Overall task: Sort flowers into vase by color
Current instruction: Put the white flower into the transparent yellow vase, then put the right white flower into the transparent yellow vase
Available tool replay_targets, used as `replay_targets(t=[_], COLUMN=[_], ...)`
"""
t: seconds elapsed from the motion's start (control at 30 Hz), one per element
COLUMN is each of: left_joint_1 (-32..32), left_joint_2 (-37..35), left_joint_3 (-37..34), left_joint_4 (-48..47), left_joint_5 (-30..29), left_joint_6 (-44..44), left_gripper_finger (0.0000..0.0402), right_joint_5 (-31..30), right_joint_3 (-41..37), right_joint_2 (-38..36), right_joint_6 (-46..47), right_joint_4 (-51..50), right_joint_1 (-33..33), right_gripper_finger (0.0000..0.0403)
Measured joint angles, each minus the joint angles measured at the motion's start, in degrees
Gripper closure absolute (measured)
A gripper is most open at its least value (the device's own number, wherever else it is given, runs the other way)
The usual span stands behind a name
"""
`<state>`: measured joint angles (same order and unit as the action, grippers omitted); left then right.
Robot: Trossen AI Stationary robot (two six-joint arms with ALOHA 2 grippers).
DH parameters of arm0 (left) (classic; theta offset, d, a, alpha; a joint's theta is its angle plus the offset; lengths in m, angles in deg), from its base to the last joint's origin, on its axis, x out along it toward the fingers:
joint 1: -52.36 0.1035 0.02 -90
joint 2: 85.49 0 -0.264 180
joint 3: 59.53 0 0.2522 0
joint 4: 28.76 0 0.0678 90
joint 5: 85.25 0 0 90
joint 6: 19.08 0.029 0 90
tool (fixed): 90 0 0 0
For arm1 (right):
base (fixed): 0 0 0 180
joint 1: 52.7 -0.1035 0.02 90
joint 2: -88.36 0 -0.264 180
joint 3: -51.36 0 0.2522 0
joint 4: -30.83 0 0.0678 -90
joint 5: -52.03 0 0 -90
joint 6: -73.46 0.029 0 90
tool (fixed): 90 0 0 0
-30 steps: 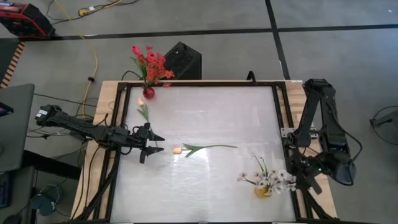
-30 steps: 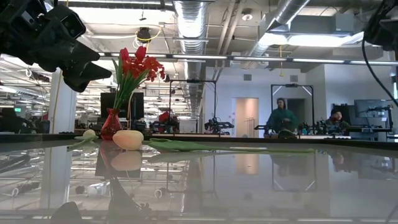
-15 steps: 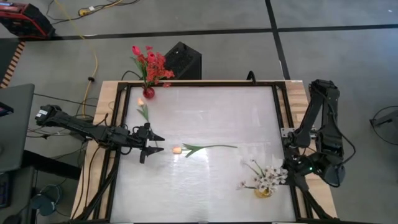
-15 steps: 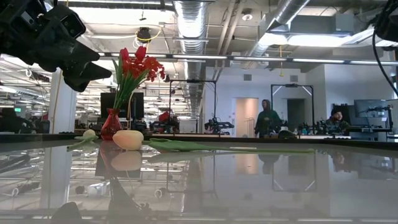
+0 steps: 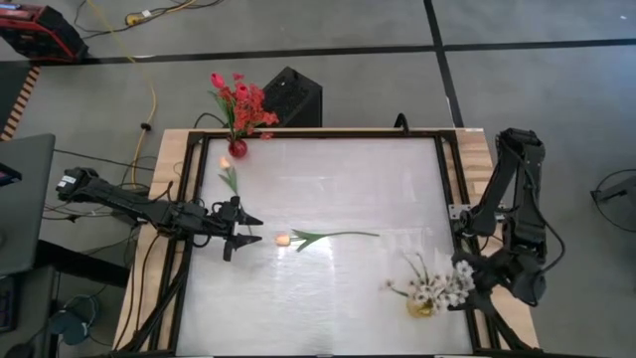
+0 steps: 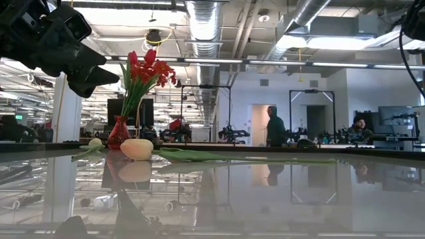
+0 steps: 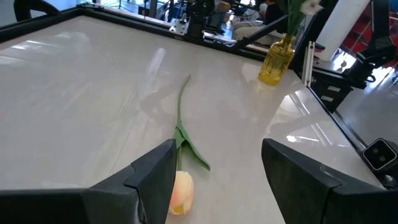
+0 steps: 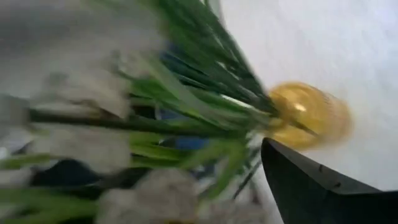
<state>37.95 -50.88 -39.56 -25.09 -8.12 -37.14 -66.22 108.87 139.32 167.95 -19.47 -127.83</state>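
Lying flat near the middle of the glossy white table (image 5: 328, 179), the pale orange tulip (image 5: 282, 240) points its bud at the left gripper (image 5: 245, 239), whose fingers stand spread just beside the bud with nothing between them. The flower looks light and limp: a soft bud that would crush under a hard pinch and a thin green stem (image 7: 181, 112) that likely bends and may slide on the slick surface, so the better hold is judged to be low on the stem close behind the bud, near the leaf. A second pale tulip (image 5: 228, 171) lies farther from the first, close to the red vase (image 5: 238, 148), which stands at the table's far left corner holding the red blooms (image 5: 241, 99). Well apart, toward the near right corner, the yellow vase (image 5: 421, 304) carries the white blossom sprigs (image 5: 437, 286), with the right gripper (image 5: 475, 288) just beside them; that gripper is part open. Counted: two loose tulips, two vases, two arms.
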Motion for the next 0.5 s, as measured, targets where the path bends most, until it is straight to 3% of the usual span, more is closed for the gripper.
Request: replay_targets(t=[0.5], left_joint_1=[0.00], left_joint_2=[0.00], left_joint_3=[0.00], left_joint_4=[-1.48], left_joint_5=[0.02], left_joint_6=[0.33], left_gripper_finger=[0.0178], right_joint_5=[23.34], right_joint_3=[-0.01], right_joint_2=[0.02], right_joint_6=[-7.53], right_joint_4=[-17.63], right_joint_1=[1.03], right_gripper_finger=[0.0143])
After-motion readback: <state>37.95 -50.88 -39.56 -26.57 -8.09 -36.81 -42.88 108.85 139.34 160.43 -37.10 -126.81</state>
